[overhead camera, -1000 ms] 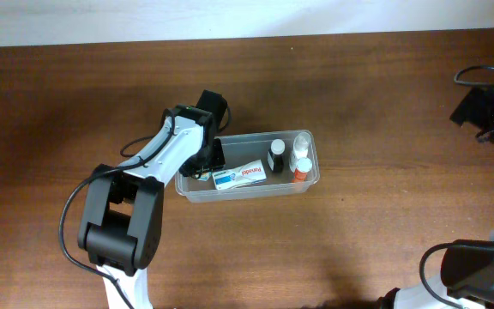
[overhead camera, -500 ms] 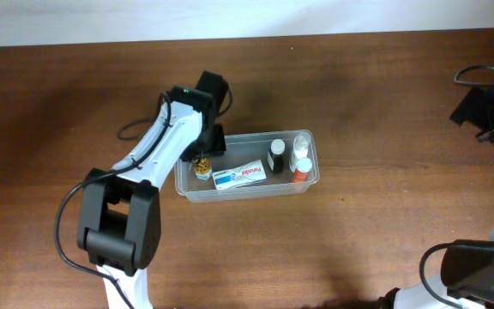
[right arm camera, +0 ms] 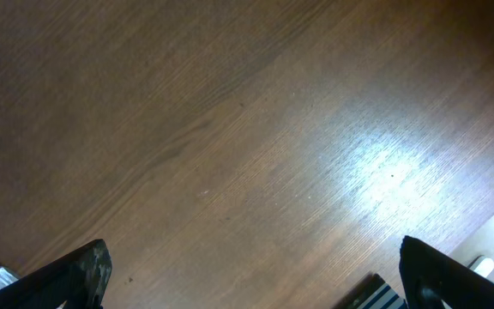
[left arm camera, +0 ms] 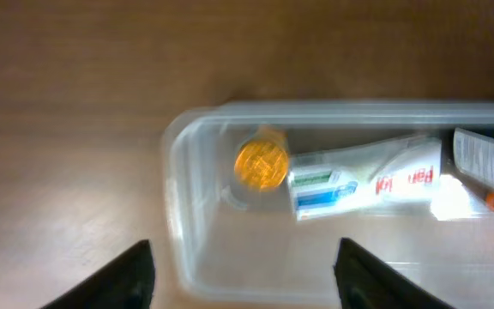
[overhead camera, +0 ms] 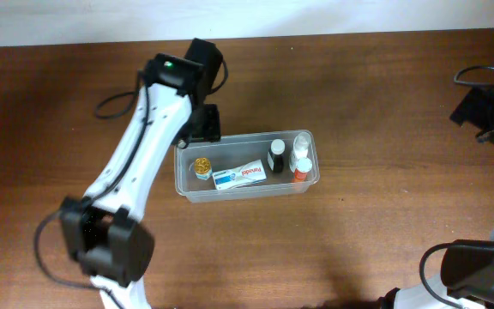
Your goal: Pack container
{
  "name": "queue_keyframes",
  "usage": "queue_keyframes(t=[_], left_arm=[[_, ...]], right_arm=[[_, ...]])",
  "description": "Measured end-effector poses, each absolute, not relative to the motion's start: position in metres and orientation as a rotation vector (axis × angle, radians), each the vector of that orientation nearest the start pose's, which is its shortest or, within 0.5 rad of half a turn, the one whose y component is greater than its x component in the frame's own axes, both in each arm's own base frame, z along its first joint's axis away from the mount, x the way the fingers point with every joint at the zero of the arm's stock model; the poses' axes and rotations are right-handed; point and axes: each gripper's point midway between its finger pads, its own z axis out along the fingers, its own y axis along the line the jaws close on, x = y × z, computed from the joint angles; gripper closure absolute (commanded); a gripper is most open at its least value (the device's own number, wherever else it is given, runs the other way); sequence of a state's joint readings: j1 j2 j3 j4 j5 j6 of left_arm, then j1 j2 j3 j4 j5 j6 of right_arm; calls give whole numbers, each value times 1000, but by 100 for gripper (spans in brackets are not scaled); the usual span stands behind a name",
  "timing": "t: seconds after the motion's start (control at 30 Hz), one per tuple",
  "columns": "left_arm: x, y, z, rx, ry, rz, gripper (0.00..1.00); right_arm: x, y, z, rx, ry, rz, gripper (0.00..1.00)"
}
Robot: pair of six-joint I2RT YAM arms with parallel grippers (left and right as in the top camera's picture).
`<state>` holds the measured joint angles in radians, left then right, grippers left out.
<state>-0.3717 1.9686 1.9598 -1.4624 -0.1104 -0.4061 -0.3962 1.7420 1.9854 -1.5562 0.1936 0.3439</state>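
From above, the container [overhead camera: 181,177] is lying on the brown table [overhead camera: 384,103], with its long side running left to right. Inside it, a small jar with a gold lid [overhead camera: 201,166] is standing at the left end. A medicine box [overhead camera: 238,175] is lying flat just beside the jar. A black bottle [overhead camera: 276,155], a white bottle [overhead camera: 299,148] and an orange bottle with a white cap [overhead camera: 303,168] are standing close together at the right end. The left arm [overhead camera: 140,163] is reaching from the near left side, and the left pincer [overhead camera: 204,124] is hanging over the far left corner of the container, at its rim.

In the left wrist view, which is a little blurred, the two fingers [left arm camera: 131,275] are standing wide apart at the lower edge, so the left pincer is released and is carrying nothing. The container [left arm camera: 316,108] is lying below it and apart from it. Its left end is showing between the fingers. The small jar with a gold lid [left arm camera: 261,163] and the medicine box [left arm camera: 367,180] are showing through the open top.

In the right wrist view, the right pincer [right arm camera: 256,275] is also released, with its fingers [right arm camera: 75,275] spread wide and nothing between them. It is hanging over bare wood with a bright reflection, and the container is not showing here.
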Motion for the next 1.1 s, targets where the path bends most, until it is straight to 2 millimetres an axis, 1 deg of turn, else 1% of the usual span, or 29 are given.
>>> queue_keyframes(t=[0.07, 0.13, 0.23, 0.33, 0.37, 0.43, 0.47, 0.5, 0.57, 0.63, 0.73, 0.83, 0.9, 0.93, 1.1], left_arm=[[357, -113, 195, -44, 2982, 131, 17], [339, -102, 223, -41, 2942, 146, 16], [311, -88, 273, -59, 2829, 111, 15], [284, -83, 314, -55, 2703, 45, 15], [275, -83, 324, -44, 2664, 27, 15], [259, -87, 339, 3, 2592, -10, 15], [251, -90, 344, 29, 2557, -26, 13], [242, -94, 347, 65, 2523, -49, 1], [223, -100, 351, 144, 2458, -84, 1], [204, -101, 345, 207, 2407, -111, 1], [177, -90, 322, 253, 2404, -112, 1], [160, -77, 298, 250, 2423, -110, 1], [153, -70, 284, 242, 2443, -92, 1], [152, -68, 281, 241, 2444, -82, 1], [157, -62, 282, 232, 2416, -42, 1]], right_arm=[[310, -166, 256, 1073, 2668, -289, 2], [310, -166, 256, 1073, 2668, -289, 2], [310, -166, 256, 1073, 2667, -289, 2], [310, -166, 256, 1073, 2668, -289, 2], [310, -166, 256, 1074, 2668, -289, 2], [310, -166, 256, 1073, 2668, -289, 2], [310, -166, 256, 1074, 2668, -289, 2], [310, -166, 256, 1073, 2669, -289, 2], [310, -166, 256, 1074, 2668, -289, 2], [310, -166, 256, 1074, 2667, -289, 2], [310, -166, 256, 1074, 2668, -289, 2], [310, -166, 256, 1073, 2667, -289, 2], [310, -166, 256, 1074, 2667, -289, 2], [310, -166, 256, 1073, 2668, -289, 2], [310, -166, 256, 1073, 2667, -289, 2]])
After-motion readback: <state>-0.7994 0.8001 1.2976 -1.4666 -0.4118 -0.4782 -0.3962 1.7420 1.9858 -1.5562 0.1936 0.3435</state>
